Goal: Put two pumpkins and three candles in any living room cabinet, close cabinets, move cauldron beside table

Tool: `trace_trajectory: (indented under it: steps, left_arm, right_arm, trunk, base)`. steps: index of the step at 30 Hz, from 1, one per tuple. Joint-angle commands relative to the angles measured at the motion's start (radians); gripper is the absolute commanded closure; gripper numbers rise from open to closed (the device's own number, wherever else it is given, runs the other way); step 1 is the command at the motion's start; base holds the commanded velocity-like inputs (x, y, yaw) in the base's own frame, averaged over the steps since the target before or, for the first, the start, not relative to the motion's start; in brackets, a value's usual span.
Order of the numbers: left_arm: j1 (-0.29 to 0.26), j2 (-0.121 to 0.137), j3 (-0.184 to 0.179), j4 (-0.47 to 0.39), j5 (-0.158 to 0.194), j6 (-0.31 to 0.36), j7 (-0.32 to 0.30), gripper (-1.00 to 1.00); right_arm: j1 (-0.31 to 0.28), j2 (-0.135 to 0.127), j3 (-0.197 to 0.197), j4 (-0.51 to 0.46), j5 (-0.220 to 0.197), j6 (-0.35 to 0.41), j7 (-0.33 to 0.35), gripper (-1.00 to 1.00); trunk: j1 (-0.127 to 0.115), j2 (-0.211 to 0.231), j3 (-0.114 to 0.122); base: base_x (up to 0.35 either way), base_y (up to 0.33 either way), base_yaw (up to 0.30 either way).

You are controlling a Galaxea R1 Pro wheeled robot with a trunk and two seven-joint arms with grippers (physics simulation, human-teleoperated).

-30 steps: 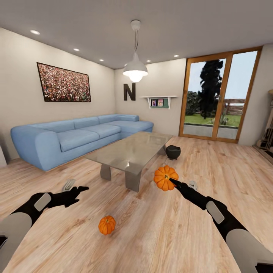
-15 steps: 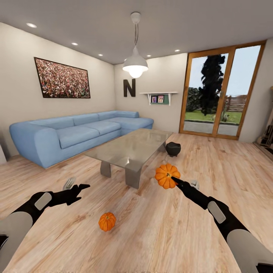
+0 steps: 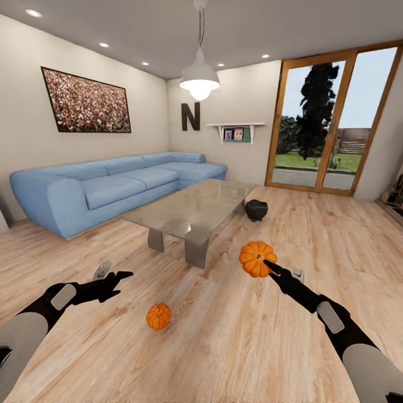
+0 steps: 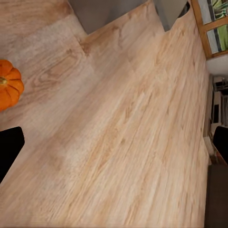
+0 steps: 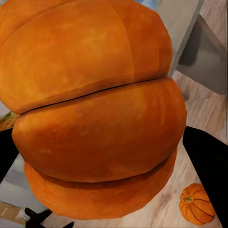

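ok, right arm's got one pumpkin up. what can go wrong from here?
1. The held pumpkin sits at the tips of the right end effector, high above the floor; a slip means it drops and rolls.
2. The other pumpkin lies on the floor just ahead of the base; driving forward could knock it away.

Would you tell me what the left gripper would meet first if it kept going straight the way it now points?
Probably only bare wooden floor: the left gripper aims down at open planks. The loose pumpkin lies off to one side, apparently outside that line, though depth is unclear.
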Motion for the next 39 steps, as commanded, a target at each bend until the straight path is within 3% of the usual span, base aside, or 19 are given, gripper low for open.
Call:
trace_trajectory:
  steps: [1, 4, 12, 14, 18, 22, 27, 35, 39]
  left_arm:
    - [-0.001, 0.001, -0.003, 0.0, 0.006, 0.005, -0.001, -1.0]
    - [-0.001, 0.001, -0.003, 0.0, 0.006, 0.005, -0.002, -1.0]
    - [-0.001, 0.001, -0.004, 0.0, 0.006, 0.005, -0.038, -1.0]
    - [-0.001, 0.002, -0.004, 0.0, 0.006, 0.005, -0.047, -1.0]
    - [0.0, 0.006, -0.006, 0.0, 0.005, 0.005, -0.124, -1.0]
    - [0.001, 0.008, -0.007, 0.0, 0.004, 0.005, -0.157, -1.0]
    - [0.001, 0.008, -0.007, 0.0, 0.003, 0.004, -0.169, -1.0]
    - [0.001, 0.008, -0.007, 0.0, 0.003, 0.005, -0.173, -1.0]
    - [0.001, 0.008, -0.007, 0.0, 0.003, 0.005, -0.174, -1.0]
  right_arm:
    - [0.008, 0.0, -0.015, -0.006, -0.01, 0.015, 0.002, 1.0]
    - [0.028, 0.0, -0.029, -0.041, -0.01, 0.024, 0.004, 1.0]
    - [0.148, 0.011, -0.126, -0.314, -0.009, 0.174, -0.005, 1.0]
    - [0.157, 0.012, -0.132, -0.337, -0.009, 0.182, -0.006, 1.0]
    - [0.17, 0.014, -0.139, -0.389, -0.01, 0.209, -0.004, 1.0]
    - [0.182, 0.015, -0.142, -0.424, -0.011, 0.227, -0.001, 1.0]
    - [0.196, 0.013, -0.147, -0.442, -0.01, 0.337, -0.003, 1.0]
    - [0.198, 0.008, -0.152, -0.447, -0.01, 0.374, -0.003, 1.0]
    - [0.199, 0.012, -0.203, -0.447, -0.01, 0.377, -0.004, 1.0]
  trunk:
    - [0.0, -0.001, -0.005]
    - [0.001, -0.002, -0.017]
    - [0.005, -0.003, -0.048]
    - [0.006, -0.004, -0.055]
    - [0.008, -0.005, -0.071]
    - [0.01, -0.006, -0.086]
    - [0.012, -0.007, -0.106]
    - [0.015, -0.009, -0.136]
    - [0.017, -0.01, -0.152]
  base:
    - [0.0, 0.0, 0.0]
    - [0.0, 0.0, 0.0]
    - [0.0, 0.0, 0.0]
    - [0.0, 0.0, 0.0]
    - [0.0, 0.0, 0.0]
    - [0.0, 0.0, 0.0]
    - [0.0, 0.0, 0.0]
    - [0.0, 0.0, 0.0]
    - [0.0, 0.0, 0.0]
